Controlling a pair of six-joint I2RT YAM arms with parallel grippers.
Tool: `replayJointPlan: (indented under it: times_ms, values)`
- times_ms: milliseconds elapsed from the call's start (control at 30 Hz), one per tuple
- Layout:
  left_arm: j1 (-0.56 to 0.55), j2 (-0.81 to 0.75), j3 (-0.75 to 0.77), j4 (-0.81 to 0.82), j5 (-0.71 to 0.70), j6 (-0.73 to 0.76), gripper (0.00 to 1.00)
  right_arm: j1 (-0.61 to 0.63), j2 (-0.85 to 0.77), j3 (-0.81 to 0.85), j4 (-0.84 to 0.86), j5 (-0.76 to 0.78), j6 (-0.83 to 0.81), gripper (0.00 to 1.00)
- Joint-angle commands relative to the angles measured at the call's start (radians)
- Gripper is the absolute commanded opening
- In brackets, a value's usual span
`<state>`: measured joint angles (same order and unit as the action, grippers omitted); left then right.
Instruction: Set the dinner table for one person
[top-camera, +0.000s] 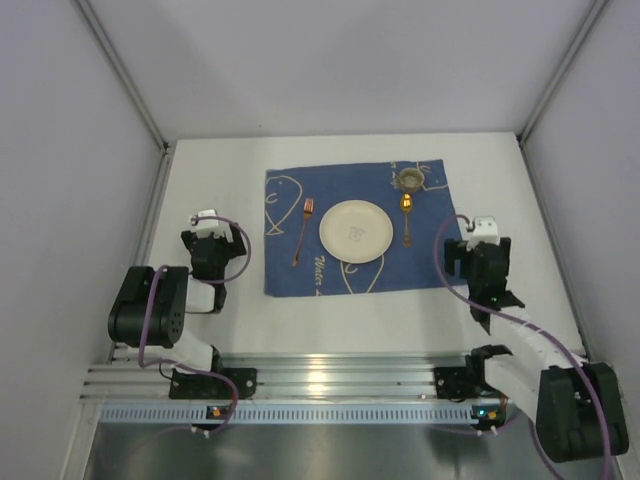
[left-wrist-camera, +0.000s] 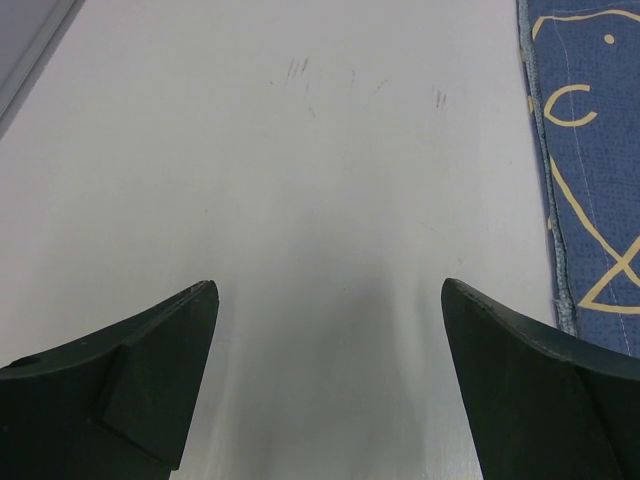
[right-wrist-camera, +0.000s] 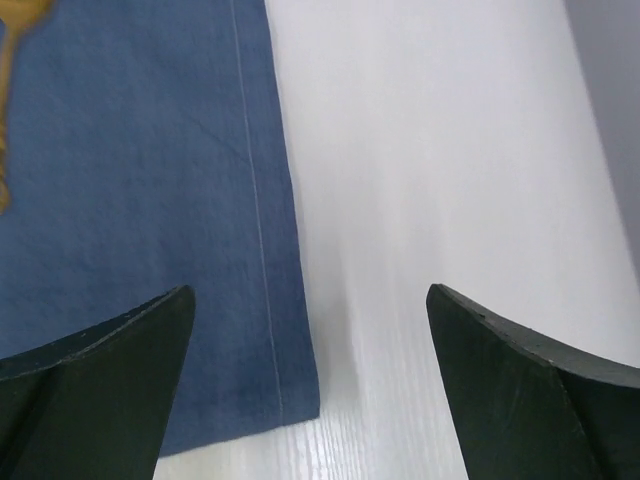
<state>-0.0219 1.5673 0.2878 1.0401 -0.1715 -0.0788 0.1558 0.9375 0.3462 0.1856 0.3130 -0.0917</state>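
Observation:
On the white dinner table (top-camera: 200, 170) lies a blue cloth (top-camera: 290, 275) with line drawings. On the cloth stand a white plate (top-camera: 355, 229), a copper fork (top-camera: 303, 230) to its left, a copper spoon (top-camera: 407, 215) to its right and a small cup (top-camera: 410, 180) above the spoon. My left gripper (top-camera: 205, 222) is open and empty over bare table left of the cloth; its wrist view shows the cloth's edge (left-wrist-camera: 590, 150). My right gripper (top-camera: 480, 228) is open and empty over the cloth's near right corner (right-wrist-camera: 150, 200). A bit of the spoon (right-wrist-camera: 8, 90) shows in the right wrist view.
The ribbed aluminium rail (top-camera: 330, 385) runs along the near edge with both arm bases on it. Grey walls enclose the table on the left, back and right. Faint scratch marks (left-wrist-camera: 300, 75) show on the tabletop.

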Motion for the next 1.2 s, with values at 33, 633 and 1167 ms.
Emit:
replayJointPlan:
  times_ms: [33, 633, 1167]
  values:
    - [-0.001, 0.000, 0.014, 0.078, 0.015, 0.005, 0.98, -0.111, 0.010, -0.188, 0.484, -0.170, 0.027, 1.00]
    - [-0.001, 0.000, 0.014, 0.078, 0.017, 0.005, 0.98, -0.130, 0.507, -0.082, 0.955, -0.213, 0.072, 1.00]
    - [-0.001, 0.002, 0.014, 0.078, 0.017, 0.005, 0.98, -0.127, 0.514, -0.085, 0.965, -0.204, 0.072, 1.00]
